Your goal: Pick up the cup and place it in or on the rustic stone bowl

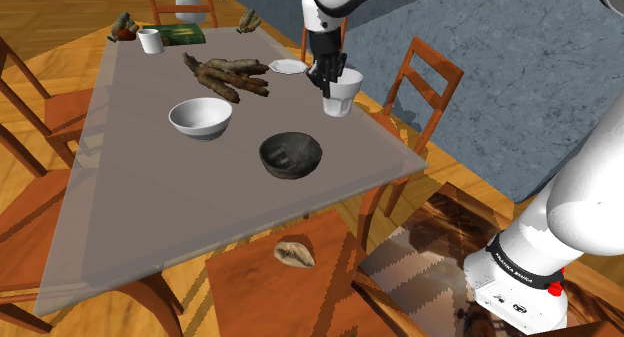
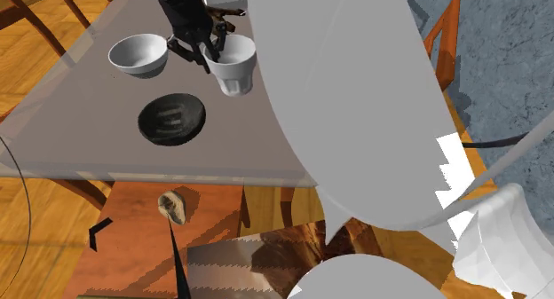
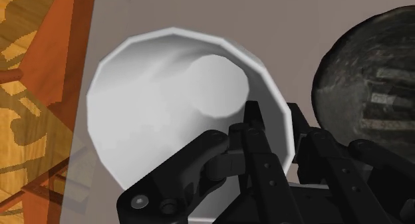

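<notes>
Over the grey table (image 1: 120, 215), toward its edge at the shoulder view's right, is where my work sits. The dark stone bowl (image 1: 291, 154) lies open-side up on the table. It is nearer the camera than my load, and a plain white bowl (image 1: 200, 117) stands just beside it to that view's left. The white cup (image 1: 343, 91) is by the table's edge, well apart from the dark bowl, and I cannot say for sure whether its base is clear of the surface. My gripper (image 1: 328, 77) is closed on its wall, and the wrist view shows my fingers (image 3: 253, 126) pinching the rim, one inside the mouth and one outside. I judge the step in hand to be the carry. A rim pinch lets a cup swing, so I should lift straight until the base clears, travel slowly and level toward the dark bowl, and avoid passing over the white one. I should centre the cup above the hollow before lowering. The cup's long axis runs close to vertical, mouth up toward my wrist and narrower base down, with perhaps a slight lean.
</notes>
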Robot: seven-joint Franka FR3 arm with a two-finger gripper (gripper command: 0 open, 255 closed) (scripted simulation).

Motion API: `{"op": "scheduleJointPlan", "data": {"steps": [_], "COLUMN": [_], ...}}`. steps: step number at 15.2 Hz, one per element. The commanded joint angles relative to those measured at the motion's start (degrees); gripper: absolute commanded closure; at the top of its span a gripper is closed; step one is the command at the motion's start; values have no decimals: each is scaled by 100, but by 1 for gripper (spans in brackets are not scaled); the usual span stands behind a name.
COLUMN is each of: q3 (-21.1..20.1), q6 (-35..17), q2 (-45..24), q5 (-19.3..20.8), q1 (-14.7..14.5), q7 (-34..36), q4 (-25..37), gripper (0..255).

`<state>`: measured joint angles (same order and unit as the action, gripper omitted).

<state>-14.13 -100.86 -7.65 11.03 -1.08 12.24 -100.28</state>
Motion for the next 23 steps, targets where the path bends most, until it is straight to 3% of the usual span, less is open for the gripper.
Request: {"op": "scheduleJointPlan", "data": {"steps": [1, 5, 18, 23], "q3": [0, -117, -704, -695], "q6": [153, 413, 1497, 1092], "q2": [34, -53, -1264, -1218], "q5": [-12, -14, 242, 228], "q1": [2, -155, -1337, -1290], "q7": [-34, 194, 1718, 1762], "q4": [124, 426, 2413, 1960], "gripper": [255, 255, 255, 255]}}
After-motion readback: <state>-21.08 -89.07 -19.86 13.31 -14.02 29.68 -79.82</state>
